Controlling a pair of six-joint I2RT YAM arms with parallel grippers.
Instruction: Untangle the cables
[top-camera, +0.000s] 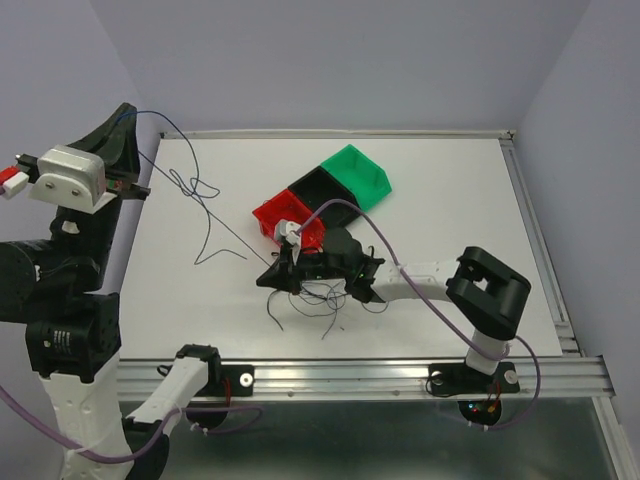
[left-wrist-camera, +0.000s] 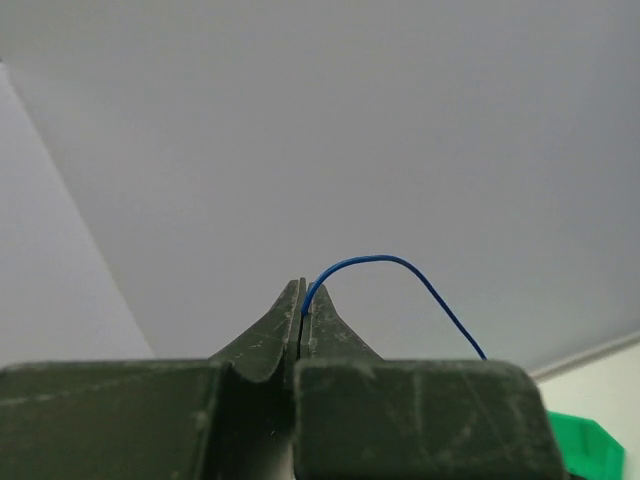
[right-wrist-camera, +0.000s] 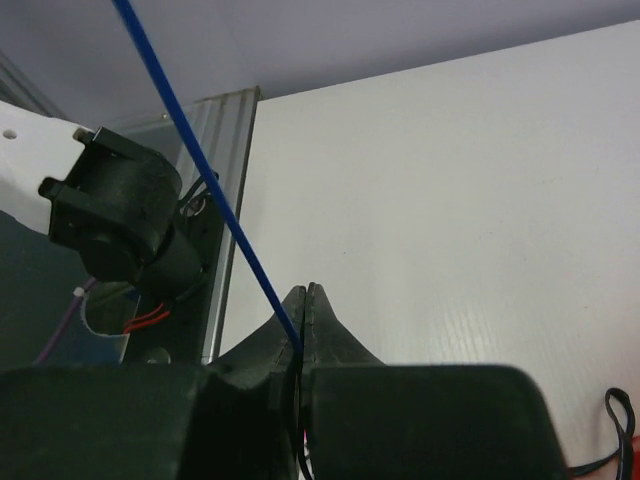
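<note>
left gripper: raised far left, pinching thin dark blue wire
right gripper: clamped on it too

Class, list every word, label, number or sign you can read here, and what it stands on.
None can be read.
The red bin, black bin and green bin show no lettering.
A pale mark on the left arm's joint: too small to read.
The left pincer and right pincer, shut on the blue cable: unmarked.

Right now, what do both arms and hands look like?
The left arm and right arm mix white links with black joint housings; purple cables loop alongside. The left hand and right hand each have two dark, scuffed fingers tapering to thin tips.
</note>
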